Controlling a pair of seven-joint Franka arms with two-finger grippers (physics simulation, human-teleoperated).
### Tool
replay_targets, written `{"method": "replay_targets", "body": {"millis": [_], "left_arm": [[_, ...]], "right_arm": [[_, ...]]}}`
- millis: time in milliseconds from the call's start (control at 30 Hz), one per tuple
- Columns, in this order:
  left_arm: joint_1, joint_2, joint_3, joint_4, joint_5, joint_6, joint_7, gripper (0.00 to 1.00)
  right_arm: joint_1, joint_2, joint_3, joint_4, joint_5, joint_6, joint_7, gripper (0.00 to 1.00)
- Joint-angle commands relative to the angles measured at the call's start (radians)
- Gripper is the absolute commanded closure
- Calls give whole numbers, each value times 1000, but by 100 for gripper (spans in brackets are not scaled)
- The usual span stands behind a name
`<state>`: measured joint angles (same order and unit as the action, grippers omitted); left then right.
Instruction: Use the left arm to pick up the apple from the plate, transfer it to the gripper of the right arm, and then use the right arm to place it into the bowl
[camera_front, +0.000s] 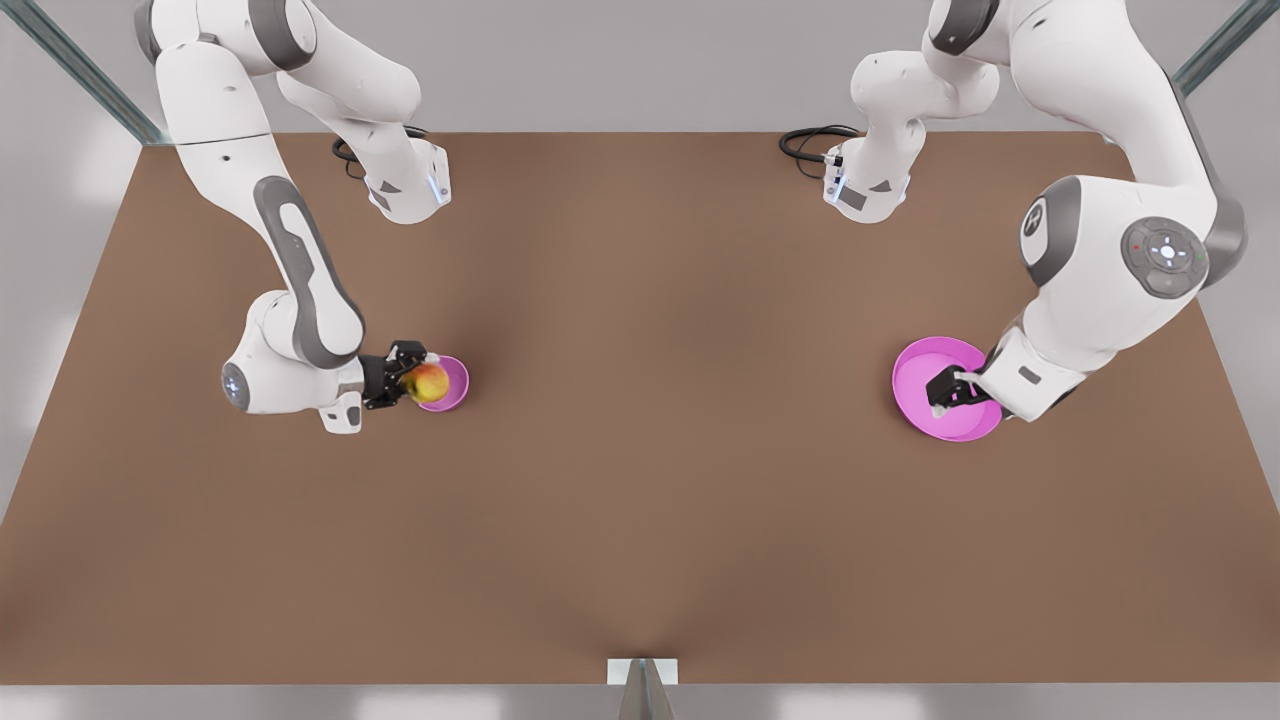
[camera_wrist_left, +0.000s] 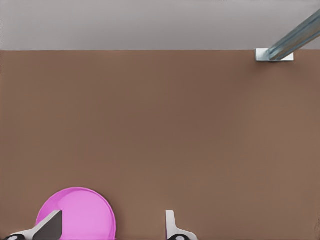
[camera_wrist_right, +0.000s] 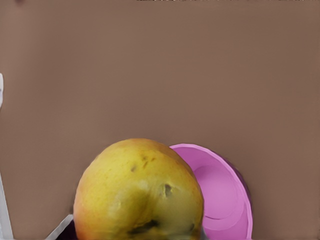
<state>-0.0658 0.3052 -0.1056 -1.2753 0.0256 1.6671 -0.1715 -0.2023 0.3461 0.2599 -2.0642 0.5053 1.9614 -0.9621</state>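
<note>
1. One apple (camera_front: 430, 381) is the item handled here. It sits at the left of the front view, pinched in the right gripper (camera_front: 408, 375), at the near rim of the small pink-violet bowl (camera_front: 452, 384). In the right wrist view the apple (camera_wrist_right: 139, 192) is in the lower centre of the frame, with the bowl (camera_wrist_right: 225, 200) just behind it, lower right.
2. Right gripper state: fingers pressed against the apple's sides, holding it clear of the table (camera_front: 640, 450).
3. Left gripper (camera_front: 950, 392) state: fingers spread with nothing between them. It hangs over the magenta plate (camera_front: 925, 370) at the right of the front view. The left wrist view shows both fingertips (camera_wrist_left: 171, 222) apart at the bottom edge, with the plate (camera_wrist_left: 80, 210) at lower left. This arm waits.
4. Handling judgement: the apple is rigid and round and probably light relative to the gripper. Its skin looks smooth and waxy, so it is likely to slip or roll under an off-centre pinch.
5. Grip point: take it across its widest girth, with both pads opposed on the middle of the body, not near the stem or base, where the curve would squeeze it out.
6. Fragility judgement: the flesh bruises under excess force or a high drop. Release should be made low over the bowl's hollow.
7. Task progress judgement: the handover looks complete. Placement into the bowl remains.
</note>
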Motion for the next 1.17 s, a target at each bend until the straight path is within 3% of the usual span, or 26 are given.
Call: {"method": "replay_targets", "body": {"millis": [0, 267, 367, 433, 500, 600, 767, 900, 933, 1133], "left_arm": [[0, 0, 0, 1, 2, 3, -296, 0], [-2, 0, 0, 1, 4, 3, -298, 0], [0, 0, -2, 1, 4, 5, -290, 0], [0, 0, -2, 1, 4, 6, -286, 0], [0, 2, -2, 1, 2, 8, -201, 0], [-3, 25, -3, 1, 0, 5, -102, 0], [1, 29, -5, 2, -52, -4, -68, 0], [0, 28, -5, 2, -50, -4, -68, 0], [0, 28, -5, 2, -49, -4, -68, 0], [-2, 28, -3, 1, -49, -4, -68, 0]], "right_arm": [[-2, -1, 1, -1, -4, 27, -24, 0], [-12, 4, -8, 62, -31, -4, -12, 0], [-3, 5, -1, 439, -281, -206, 287, 0], [90, -6, 15, 717, -494, -229, 689, 0], [212, -183, -79, 714, -599, -347, 976, 0], [207, -289, -188, 559, -547, -323, 988, 0], [273, -260, -197, 621, -539, -397, 1247, 0], [279, -205, -185, 647, -547, -409, 1240, 0], [279, -115, -180, 794, -550, -467, 1231, 0], [274, -111, -192, 802, -571, -414, 1197, 0]]}}
